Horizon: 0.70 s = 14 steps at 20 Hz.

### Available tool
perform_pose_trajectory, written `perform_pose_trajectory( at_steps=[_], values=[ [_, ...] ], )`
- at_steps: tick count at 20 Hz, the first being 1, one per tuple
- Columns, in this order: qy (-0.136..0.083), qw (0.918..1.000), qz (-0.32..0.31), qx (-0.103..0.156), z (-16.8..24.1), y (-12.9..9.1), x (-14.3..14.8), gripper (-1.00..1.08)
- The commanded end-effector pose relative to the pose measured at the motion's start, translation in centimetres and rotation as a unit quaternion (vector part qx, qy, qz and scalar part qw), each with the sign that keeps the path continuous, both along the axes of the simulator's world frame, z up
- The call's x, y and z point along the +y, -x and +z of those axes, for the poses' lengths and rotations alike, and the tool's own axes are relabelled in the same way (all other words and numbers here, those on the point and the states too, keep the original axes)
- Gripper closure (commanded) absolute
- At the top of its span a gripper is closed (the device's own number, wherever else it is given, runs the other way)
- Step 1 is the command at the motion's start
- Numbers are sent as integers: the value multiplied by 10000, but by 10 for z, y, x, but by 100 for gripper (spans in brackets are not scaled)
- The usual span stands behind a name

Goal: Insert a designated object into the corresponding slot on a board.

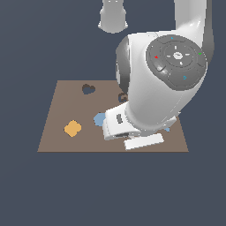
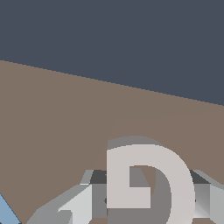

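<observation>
G (image 2: 148,183): white letter block, seen only in your wrist view, sitting between the two grey fingers (image 2: 85,203) of the gripper (image 2: 148,199). Fingers flank it on both sides, close in, but you can't confirm contact from this pic, so grip state: cannot tell. The G lies over the brown board (image 2: 65,122); whether it rests on it or is lifted can't be told. Ext. view: your arm (image 1: 154,84) blocks the G and the fingertips entirely; wrist body low over the board (image 1: 57,132), near its front edge. Dark cut-out (image 1: 122,97), likely the slot, peeks out beside the arm, mostly hidden. Heart cut-out (image 1: 88,89) lies toward the far edge. Orange piece (image 1: 73,128) sits at ext. view's left; blue piece (image 1: 99,118) is just beside the wrist.
</observation>
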<state>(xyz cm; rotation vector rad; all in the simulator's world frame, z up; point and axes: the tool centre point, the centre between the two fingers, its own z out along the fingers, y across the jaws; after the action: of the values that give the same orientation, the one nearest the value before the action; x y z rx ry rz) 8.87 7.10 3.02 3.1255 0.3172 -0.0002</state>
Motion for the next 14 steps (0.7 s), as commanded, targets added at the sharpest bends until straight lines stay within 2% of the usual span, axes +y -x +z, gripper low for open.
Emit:
perform_pose_trajectory(
  at_steps=[1,8,14],
  values=[
    [-1,10000,1,1,0,0,0,108],
    [1,10000,-66,-1,0,1,-1,108],
    [1,9991,-423,-2,1,5,-7,108]
  ],
)
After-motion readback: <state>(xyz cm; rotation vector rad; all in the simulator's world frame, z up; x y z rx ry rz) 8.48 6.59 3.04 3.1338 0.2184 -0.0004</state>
